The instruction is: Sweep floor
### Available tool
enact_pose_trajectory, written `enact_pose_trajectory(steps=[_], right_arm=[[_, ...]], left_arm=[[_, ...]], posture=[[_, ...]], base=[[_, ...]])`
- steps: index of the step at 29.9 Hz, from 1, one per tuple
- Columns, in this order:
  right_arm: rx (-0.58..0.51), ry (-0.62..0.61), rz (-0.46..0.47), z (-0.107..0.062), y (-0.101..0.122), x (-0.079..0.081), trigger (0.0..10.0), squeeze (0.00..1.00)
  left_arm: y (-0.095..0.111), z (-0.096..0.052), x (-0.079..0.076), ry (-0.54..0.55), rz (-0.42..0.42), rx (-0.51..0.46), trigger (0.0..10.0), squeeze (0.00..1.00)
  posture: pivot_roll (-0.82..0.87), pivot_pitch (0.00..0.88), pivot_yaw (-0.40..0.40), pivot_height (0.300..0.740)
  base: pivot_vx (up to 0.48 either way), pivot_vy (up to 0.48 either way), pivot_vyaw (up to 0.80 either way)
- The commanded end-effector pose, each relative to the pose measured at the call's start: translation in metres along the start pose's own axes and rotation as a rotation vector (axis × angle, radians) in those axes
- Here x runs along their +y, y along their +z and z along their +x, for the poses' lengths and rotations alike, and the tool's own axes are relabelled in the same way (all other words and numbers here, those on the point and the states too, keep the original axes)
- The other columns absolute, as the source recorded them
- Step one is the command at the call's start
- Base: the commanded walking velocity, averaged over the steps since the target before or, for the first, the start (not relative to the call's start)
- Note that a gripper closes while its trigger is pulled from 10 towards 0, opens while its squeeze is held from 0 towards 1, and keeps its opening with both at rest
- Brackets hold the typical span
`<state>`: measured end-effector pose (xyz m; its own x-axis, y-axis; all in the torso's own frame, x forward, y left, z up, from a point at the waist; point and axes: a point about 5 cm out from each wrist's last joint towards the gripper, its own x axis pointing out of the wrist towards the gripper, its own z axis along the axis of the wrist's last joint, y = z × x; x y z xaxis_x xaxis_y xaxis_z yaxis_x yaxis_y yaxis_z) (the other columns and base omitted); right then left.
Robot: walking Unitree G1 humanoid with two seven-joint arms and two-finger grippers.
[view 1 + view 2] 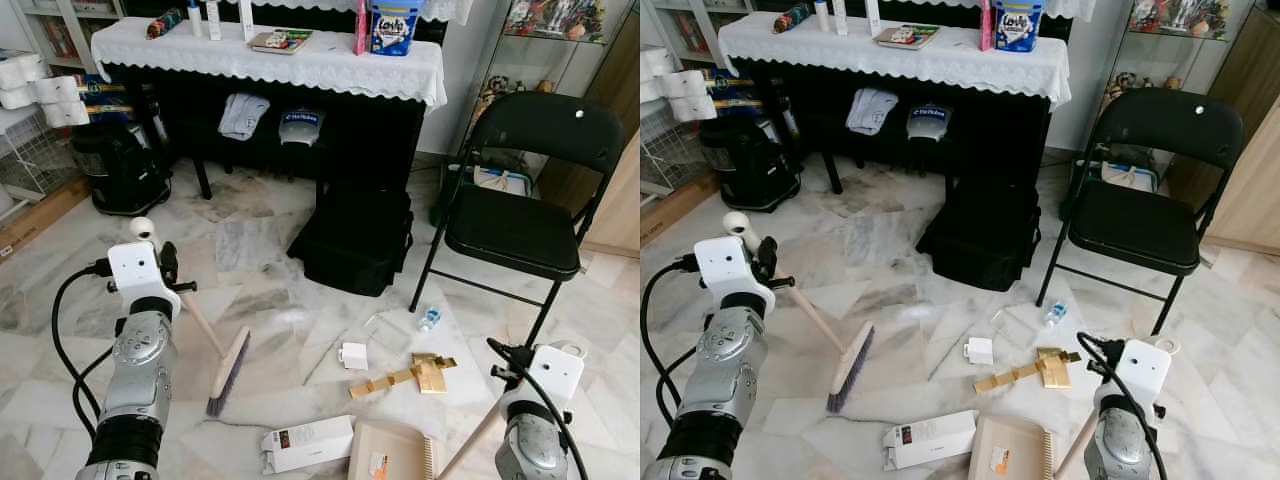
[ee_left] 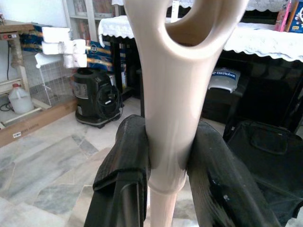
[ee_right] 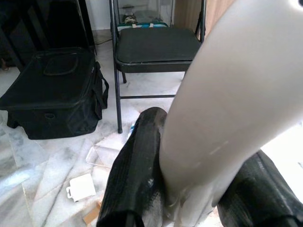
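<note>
Ahead of the left gripper (image 1: 165, 268), bare marble runs to the black bag (image 1: 352, 240). Ahead of the right gripper (image 3: 189, 189), litter crowds the floor — white box (image 1: 353, 355), gold carton (image 1: 405, 376) — and the folding chair (image 1: 525, 215) blocks beyond.

A lived-in home room; marble floor (image 1: 250, 250) across the frame; lace-covered piano (image 1: 300, 60) at top centre; folding chair (image 1: 520, 215) at right; toilet rolls (image 1: 40, 90) and shelves at upper left.

Bright, even daylight; sharp head views; soft blur on close wrist-view foregrounds
</note>
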<state>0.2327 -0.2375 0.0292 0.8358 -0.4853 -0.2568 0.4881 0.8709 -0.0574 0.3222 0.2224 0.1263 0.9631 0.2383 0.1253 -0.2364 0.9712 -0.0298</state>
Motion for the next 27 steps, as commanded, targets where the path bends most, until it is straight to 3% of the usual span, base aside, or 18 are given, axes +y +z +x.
enact_pose_trajectory(steps=[1, 4, 5, 8, 9, 11, 12, 14, 16, 17, 19, 27], right_arm=[[-0.032, -0.008, -0.004, 0.0030, 0.0080, -0.0012, 10.0, 0.14], [-0.032, -0.008, -0.005, 0.0033, 0.0081, -0.0011, 10.0, 0.14], [-0.031, -0.009, -0.005, 0.0035, 0.0077, -0.0012, 10.0, 0.52], [-0.031, -0.010, -0.005, 0.0036, 0.0075, -0.0013, 10.0, 0.52], [-0.029, -0.012, -0.006, 0.0037, 0.0071, -0.0016, 10.0, 0.71], [-0.031, -0.013, -0.003, 0.0037, 0.0070, -0.0017, 10.0, 0.74], [-0.031, -0.014, -0.004, 0.0037, 0.0069, -0.0017, 10.0, 1.00], [-0.029, -0.018, -0.010, 0.0037, 0.0067, -0.0022, 10.0, 1.00], [-0.028, -0.022, -0.012, 0.0037, 0.0066, -0.0027, 10.0, 0.98], [-0.028, -0.021, -0.012, 0.0037, 0.0065, -0.0026, 10.0, 0.76], [-0.027, -0.021, -0.016, 0.0038, 0.0064, -0.0028, 10.0, 0.00], [-0.024, -0.018, -0.011, 0.0043, 0.0051, -0.0036, 10.0, 0.00]], left_arm=[[0.0163, 0.0053, -0.0011, 0.001, -0.009, -0.068, 10.0, 0.00], [0.0160, 0.0053, -0.0013, 0.000, -0.009, -0.066, 10.0, 0.00], [0.0160, 0.0053, -0.0014, -0.001, -0.009, -0.065, 10.0, 0.00], [0.0161, 0.0054, -0.0015, -0.002, -0.009, -0.065, 10.0, 0.00], [0.0160, 0.0053, -0.0014, -0.001, -0.009, -0.065, 10.0, 0.00], [0.0159, 0.0053, -0.0014, -0.001, -0.009, -0.065, 10.0, 0.00], [0.0159, 0.0052, -0.0014, -0.002, -0.009, -0.065, 10.0, 0.00], [0.0158, 0.0050, -0.0012, -0.002, -0.009, -0.064, 10.0, 0.00], [0.0156, 0.0048, -0.0011, -0.001, -0.009, -0.064, 10.0, 0.00], [0.0156, 0.0048, -0.0012, -0.001, -0.009, -0.063, 10.0, 0.00], [0.0153, 0.0045, -0.0017, -0.003, -0.009, -0.062, 10.0, 0.00], [0.0148, 0.0041, -0.0022, -0.006, -0.010, -0.060, 10.0, 0.00]], posture=[[-0.07, 0.007, -0.021, 0.740], [-0.07, 0.007, -0.020, 0.740], [-0.07, 0.006, -0.020, 0.740], [-0.07, 0.007, -0.020, 0.740], [-0.07, 0.007, -0.019, 0.740], [-0.07, 0.007, -0.019, 0.740], [-0.07, 0.008, -0.019, 0.740], [-0.07, 0.009, -0.019, 0.740], [-0.07, 0.008, -0.019, 0.740], [-0.07, 0.009, -0.019, 0.740], [-0.07, 0.009, -0.019, 0.740], [-0.07, 0.009, -0.019, 0.740]], base=[[0.000, 0.000, 0.00], [0.000, 0.000, 0.00], [0.000, 0.000, 0.00], [0.000, 0.000, 0.00], [0.000, 0.000, 0.00], [0.000, 0.000, 0.00], [0.000, 0.000, 0.00], [0.000, 0.000, 0.00], [0.000, 0.000, 0.00], [0.000, 0.000, 0.00], [0.000, 0.000, 0.00], [0.000, 0.000, 0.00]])
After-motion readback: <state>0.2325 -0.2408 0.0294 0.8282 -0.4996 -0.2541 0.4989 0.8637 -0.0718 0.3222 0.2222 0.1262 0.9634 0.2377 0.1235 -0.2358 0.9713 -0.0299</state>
